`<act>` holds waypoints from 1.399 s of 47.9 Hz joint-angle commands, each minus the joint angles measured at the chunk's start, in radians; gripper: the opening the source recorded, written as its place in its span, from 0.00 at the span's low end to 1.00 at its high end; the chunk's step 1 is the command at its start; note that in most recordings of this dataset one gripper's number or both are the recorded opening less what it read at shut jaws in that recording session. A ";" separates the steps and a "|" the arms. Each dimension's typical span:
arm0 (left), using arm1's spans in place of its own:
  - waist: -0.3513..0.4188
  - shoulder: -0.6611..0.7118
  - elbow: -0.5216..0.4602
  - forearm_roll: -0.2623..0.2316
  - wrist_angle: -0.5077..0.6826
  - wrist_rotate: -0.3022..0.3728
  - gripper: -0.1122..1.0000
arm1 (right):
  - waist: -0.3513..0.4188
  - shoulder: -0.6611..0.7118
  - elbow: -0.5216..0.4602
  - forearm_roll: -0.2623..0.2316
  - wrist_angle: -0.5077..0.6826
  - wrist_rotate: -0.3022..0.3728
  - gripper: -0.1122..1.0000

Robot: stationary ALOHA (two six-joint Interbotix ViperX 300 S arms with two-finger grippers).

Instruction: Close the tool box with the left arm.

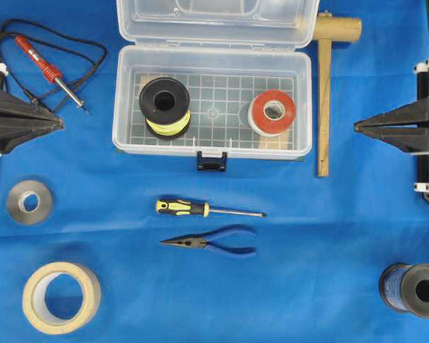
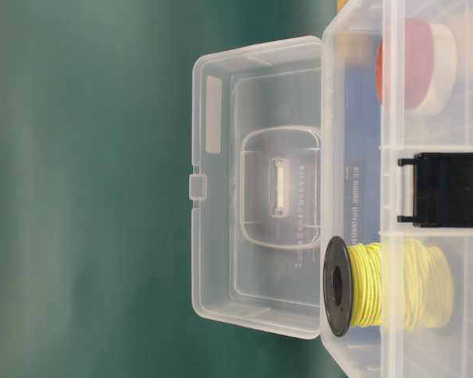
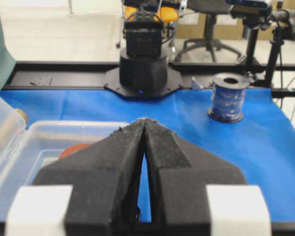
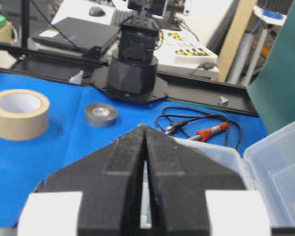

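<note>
The clear plastic tool box [image 1: 213,151] stands open at the back middle of the blue table, its lid [image 1: 218,21] swung back behind it. Its black latch [image 1: 211,161] hangs at the front wall. On the gridded floor sit a black spool of yellow wire [image 1: 164,106] and a red and white tape roll [image 1: 272,112]. The open lid also shows in the table-level view [image 2: 256,189]. My left gripper [image 1: 61,123] is shut and empty, left of the box. My right gripper [image 1: 356,127] is shut and empty, right of the box. Both wrist views show closed jaws [image 3: 145,120] [image 4: 144,127] beside the box [image 3: 49,132] [image 4: 280,162].
A soldering iron [image 1: 50,70] with its cable lies back left. A wooden mallet [image 1: 325,86] lies right of the box. A screwdriver [image 1: 200,209] and blue pliers [image 1: 214,241] lie in front. A grey tape roll [image 1: 30,202], masking tape [image 1: 61,296] and a blue wire spool [image 1: 415,289] sit nearer the front.
</note>
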 commanded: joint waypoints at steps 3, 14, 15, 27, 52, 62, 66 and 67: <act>0.003 0.006 -0.026 -0.021 -0.009 0.021 0.10 | -0.026 0.005 -0.054 0.002 0.003 0.002 0.10; 0.038 0.029 -0.055 -0.028 -0.012 0.043 0.10 | -0.044 0.005 -0.061 0.002 0.049 0.002 0.10; 0.048 0.032 -0.058 -0.026 -0.012 0.044 0.10 | -0.046 0.006 -0.061 0.002 0.049 0.002 0.10; 0.218 0.055 -0.115 -0.028 -0.014 0.043 0.13 | -0.049 0.009 -0.058 0.002 0.051 0.002 0.10; 0.565 0.311 -0.330 -0.025 0.026 0.087 0.90 | -0.055 0.011 -0.061 0.000 0.081 0.000 0.10; 0.629 0.543 -0.489 -0.026 0.095 0.130 0.91 | -0.058 0.011 -0.058 0.000 0.098 0.000 0.10; 0.646 0.629 -0.571 -0.026 0.141 0.137 0.91 | -0.058 0.011 -0.058 0.002 0.109 0.002 0.10; 0.649 0.647 -0.588 -0.026 0.147 0.140 0.91 | -0.058 0.011 -0.058 0.002 0.112 0.002 0.10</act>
